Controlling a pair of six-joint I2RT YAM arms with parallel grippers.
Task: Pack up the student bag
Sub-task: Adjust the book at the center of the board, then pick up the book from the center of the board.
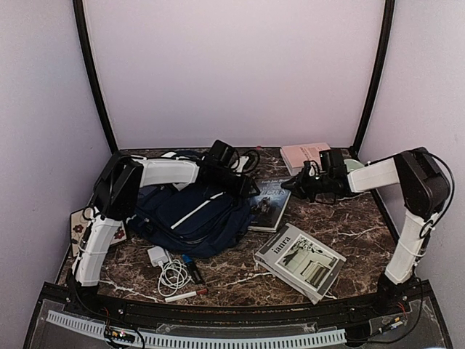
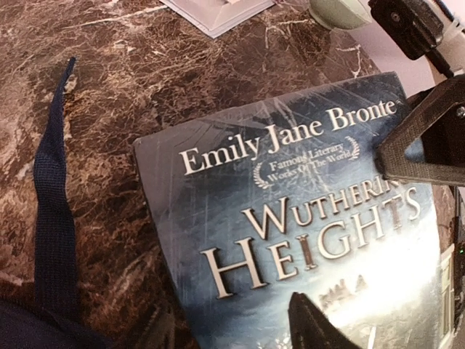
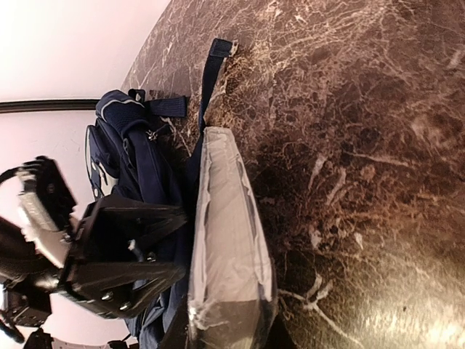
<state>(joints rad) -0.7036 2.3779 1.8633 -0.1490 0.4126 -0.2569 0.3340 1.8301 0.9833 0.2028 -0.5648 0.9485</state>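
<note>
marbled brown tabletop (image 1: 349, 225) between pale walls carries the student bag (image 1: 192, 214), one navy backpack with white stripes. it lies left of centre beneath the left forearm, and one loose navy strap (image 2: 52, 218) trails over the stone. against the bag's right side lies one plastic-wrapped book (image 2: 290, 240), its cover reading "emily jane bronte", "famous literary works of the world", "wuthering heights". the left gripper (image 2: 338, 227) hangs over that cover, its two fingers (image 2: 425, 138) standing apart. the right gripper (image 1: 292, 187) sits at the book's right edge; whether its claw is wide or narrow i cannot tell. farther out lie one pink book (image 1: 305, 154), one grey magazine (image 1: 299, 260) with a title too small to read, and one white charger (image 1: 158, 254) with its coiled cable (image 1: 173, 276).
</note>
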